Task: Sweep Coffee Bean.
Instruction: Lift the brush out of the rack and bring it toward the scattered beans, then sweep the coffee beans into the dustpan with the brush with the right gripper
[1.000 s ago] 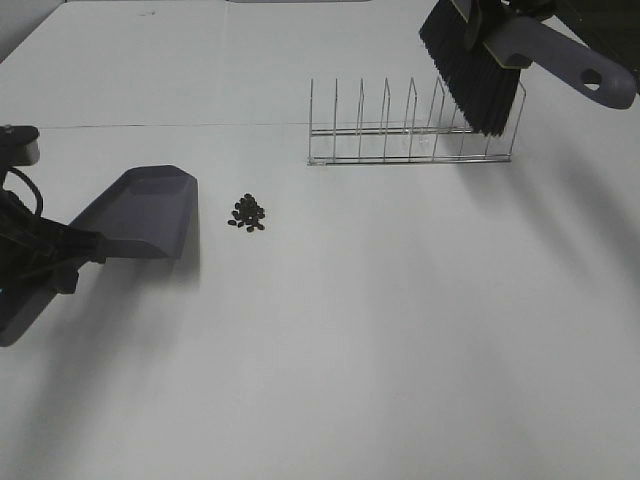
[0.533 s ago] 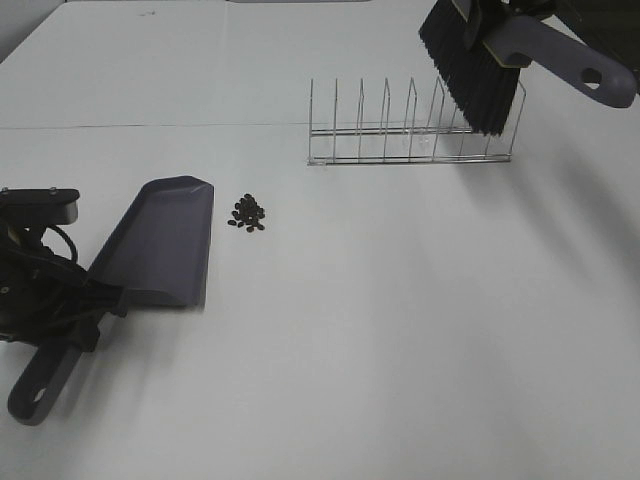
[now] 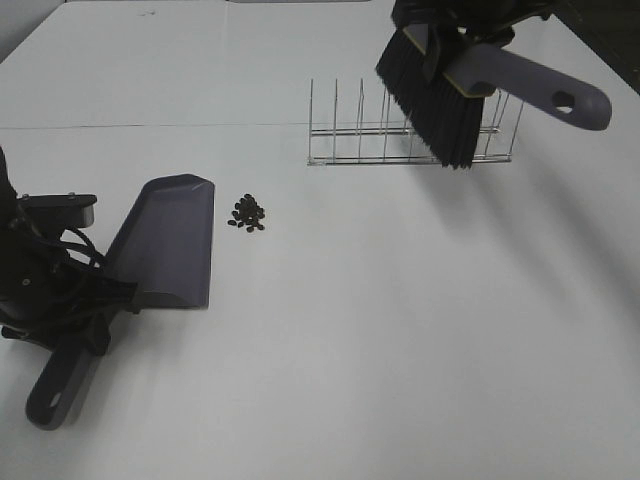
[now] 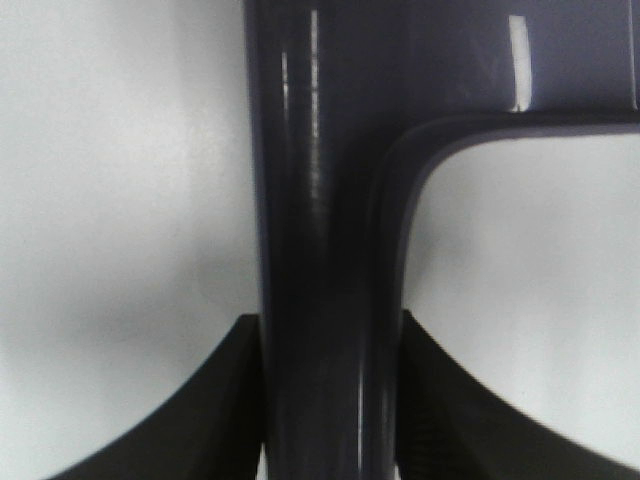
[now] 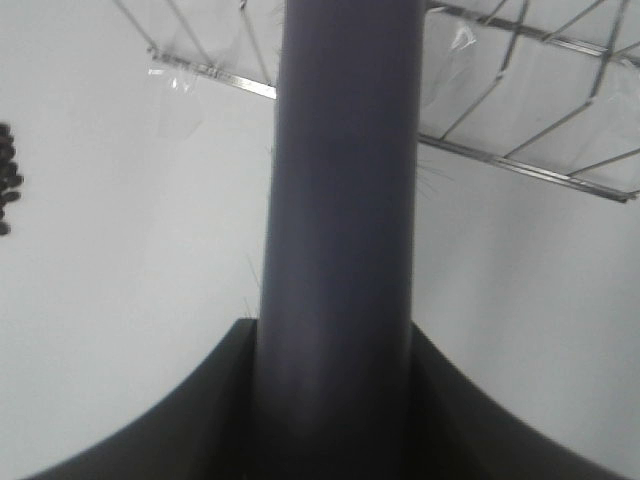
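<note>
A small heap of dark coffee beans [image 3: 247, 213] lies on the white table left of centre; it also shows at the edge of the right wrist view [image 5: 6, 180]. The grey-purple dustpan [image 3: 170, 240] rests just left of the beans, apart from them. My left gripper [image 3: 85, 322] is shut on the dustpan's handle [image 4: 320, 250]. My right gripper [image 3: 462, 22] is shut on the brush handle [image 5: 345, 200] and holds the brush [image 3: 432, 95] in the air over the wire rack, bristles down, far right of the beans.
A wire dish rack [image 3: 360, 140] stands at the back right, under the brush; it also shows in the right wrist view [image 5: 540, 90]. A seam runs across the white table [image 3: 400, 330] behind the beans.
My left arm has turned and shifted the dustpan so it lies lengthwise beside the beans. My right arm has carried the brush left and lower over the rack.
</note>
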Robot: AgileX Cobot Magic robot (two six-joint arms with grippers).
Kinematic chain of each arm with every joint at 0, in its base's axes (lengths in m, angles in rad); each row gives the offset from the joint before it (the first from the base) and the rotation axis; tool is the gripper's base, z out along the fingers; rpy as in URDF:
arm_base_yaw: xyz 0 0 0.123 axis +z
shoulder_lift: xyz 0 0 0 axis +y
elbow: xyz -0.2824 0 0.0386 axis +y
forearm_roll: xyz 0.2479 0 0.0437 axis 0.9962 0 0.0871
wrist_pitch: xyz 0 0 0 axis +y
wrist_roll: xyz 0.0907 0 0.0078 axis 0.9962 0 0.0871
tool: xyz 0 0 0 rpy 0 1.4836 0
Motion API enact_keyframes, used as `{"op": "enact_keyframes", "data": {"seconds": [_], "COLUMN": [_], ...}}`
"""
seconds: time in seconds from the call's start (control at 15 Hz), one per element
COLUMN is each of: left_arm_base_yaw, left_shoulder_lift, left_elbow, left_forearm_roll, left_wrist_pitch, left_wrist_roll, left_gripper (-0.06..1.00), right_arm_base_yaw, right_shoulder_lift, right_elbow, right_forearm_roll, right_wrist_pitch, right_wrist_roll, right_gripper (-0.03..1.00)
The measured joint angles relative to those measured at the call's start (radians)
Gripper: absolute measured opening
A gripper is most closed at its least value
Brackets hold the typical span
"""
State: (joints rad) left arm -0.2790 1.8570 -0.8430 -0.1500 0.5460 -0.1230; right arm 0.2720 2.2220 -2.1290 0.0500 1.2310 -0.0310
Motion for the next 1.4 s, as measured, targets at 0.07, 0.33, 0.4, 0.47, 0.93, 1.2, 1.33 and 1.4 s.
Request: {"op": "enact_keyframes", "data": {"seconds": [0.07,0.33,0.4,0.47,0.93,1.2,1.33,1.4], "left_arm_base_yaw": [0.0,-0.036,-0.04,-0.04,-0.04,-0.042,-0.042,-0.042], "left_shoulder_lift": [0.0,0.003,0.004,0.004,0.037,0.069,0.076,0.078], "left_elbow": [0.0,0.0,0.0,0.0,-0.008,-0.07,-0.082,-0.085], "left_forearm_roll": [0.0,0.012,0.025,0.037,0.166,0.167,0.167,0.167], "left_wrist_pitch": [0.005,-0.002,-0.008,-0.009,-0.012,0.023,0.035,0.039], "left_wrist_roll": [0.0,-0.013,-0.028,-0.037,-0.168,-0.173,-0.173,-0.173], "left_gripper": [0.34,0.34,0.34,0.34,0.34,0.34,0.34,0.34], "right_arm_base_yaw": [0.035,0.2,0.21,0.228,0.237,0.251,0.274,0.291], "right_shoulder_lift": [-0.001,-0.004,-0.004,-0.004,0.092,0.145,0.152,0.157], "right_elbow": [0.023,0.119,0.129,0.154,0.198,0.194,0.193,0.19], "right_forearm_roll": [-0.038,-0.156,-0.156,-0.156,-0.142,-0.118,-0.115,-0.111], "right_wrist_pitch": [0.0,-0.028,-0.042,-0.077,-0.164,-0.211,-0.214,-0.214], "right_wrist_roll": [0.025,0.124,0.132,0.149,0.158,0.158,0.158,0.158], "right_gripper": [0.31,0.31,0.31,0.31,0.31,0.31,0.31,0.31]}}
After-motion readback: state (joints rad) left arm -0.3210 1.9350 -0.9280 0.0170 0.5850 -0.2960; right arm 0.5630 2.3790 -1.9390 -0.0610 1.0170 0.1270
